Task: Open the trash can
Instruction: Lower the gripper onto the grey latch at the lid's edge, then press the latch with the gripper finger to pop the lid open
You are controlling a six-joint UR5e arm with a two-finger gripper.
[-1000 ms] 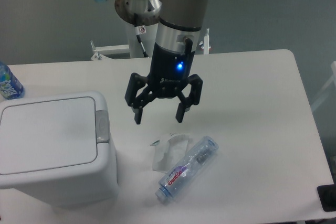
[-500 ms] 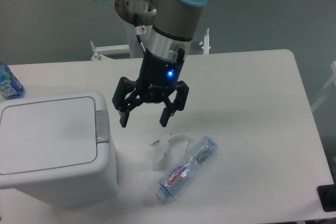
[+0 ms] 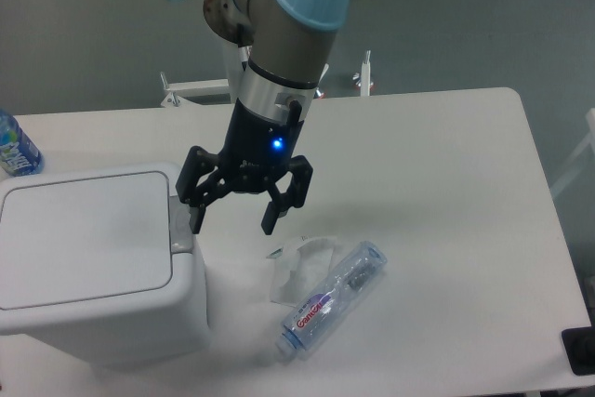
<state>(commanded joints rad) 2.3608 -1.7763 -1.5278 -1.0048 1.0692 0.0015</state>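
The trash can (image 3: pixel 93 262) is a large white boxy bin at the front left of the table, with its flat lid shut. A grey push-button latch (image 3: pixel 181 227) sits on its right rim. My gripper (image 3: pixel 232 220) is open and empty, its black fingers spread wide. Its left fingertip (image 3: pixel 195 218) hangs just above the latch; I cannot tell whether it touches it. Its right fingertip (image 3: pixel 269 222) hangs over the bare table beside the bin.
A crumpled white tissue (image 3: pixel 299 267) and a clear plastic bottle (image 3: pixel 332 298) lie on the table right of the bin, just below the gripper. Another bottle with a blue label (image 3: pixel 16 149) stands at the far left edge. A black object (image 3: pixel 581 350) sits at the front right corner.
My gripper has moved left and slightly down, from over the tissue toward the bin's right rim. It has stayed open. The lid has not moved.
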